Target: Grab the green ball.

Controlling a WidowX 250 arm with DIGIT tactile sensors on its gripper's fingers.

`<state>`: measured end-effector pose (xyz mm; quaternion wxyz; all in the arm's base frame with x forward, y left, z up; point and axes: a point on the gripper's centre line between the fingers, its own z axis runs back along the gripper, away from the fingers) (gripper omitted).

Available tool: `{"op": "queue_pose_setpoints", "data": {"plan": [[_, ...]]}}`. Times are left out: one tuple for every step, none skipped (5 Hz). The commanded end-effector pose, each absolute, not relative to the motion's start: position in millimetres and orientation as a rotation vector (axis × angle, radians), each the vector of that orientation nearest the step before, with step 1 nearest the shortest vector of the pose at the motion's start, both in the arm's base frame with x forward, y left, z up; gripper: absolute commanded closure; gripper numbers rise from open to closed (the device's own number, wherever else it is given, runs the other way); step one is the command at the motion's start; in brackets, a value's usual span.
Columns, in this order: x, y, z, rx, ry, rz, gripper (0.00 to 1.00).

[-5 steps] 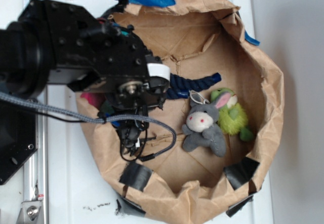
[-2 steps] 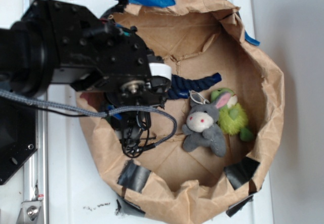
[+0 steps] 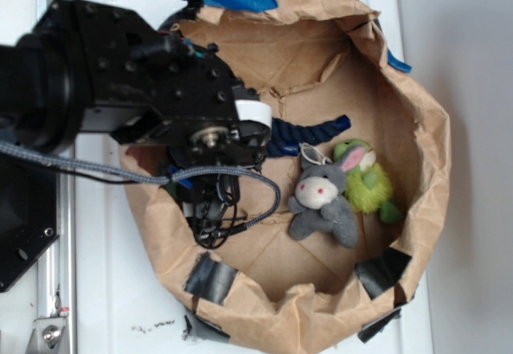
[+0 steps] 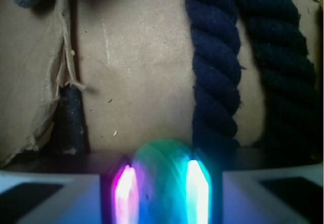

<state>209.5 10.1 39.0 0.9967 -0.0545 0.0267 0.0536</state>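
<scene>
A white counter (image 3: 120, 306) is carrying a crumpled brown paper bag (image 3: 425, 130), rolled open, taped in places and serving as a shallow bin. The black robot arm (image 3: 120, 90) is reaching down over the bag's left side. The wrist view is showing the tool (image 4: 162, 186) pinching the green ball (image 4: 161, 176): glowing pads are pressing on it from both sides, just above the bag's floor. A dark blue rope (image 4: 215, 62) is lying just beyond the ball, running away across the floor. A gray donkey toy (image 3: 323, 200) and a fuzzy yellow-green plush (image 3: 370, 182) are resting close together, on the right. The ball is sitting only partly between the pads, so it is likely to squirt out if the lift is abrupt. The rope, lying so close, is another risk, since it could snag.
</scene>
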Motion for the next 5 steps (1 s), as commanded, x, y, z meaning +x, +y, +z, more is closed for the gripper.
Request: {"op": "queue_pose_setpoints", "data": {"plan": [[242.3, 13.0, 115.9, -0.151, -0.162, 0.150, 1.00], [250.3, 21.0, 162.5, -0.154, -0.258, 0.185, 1.00], [242.2, 24.3, 187.2, -0.126, -0.301, 0.188, 1.00], [236.4, 22.3, 202.2, -0.138, -0.297, 0.177, 1.00], [235.3, 22.9, 201.4, -0.131, -0.286, 0.191, 1.00]]}}
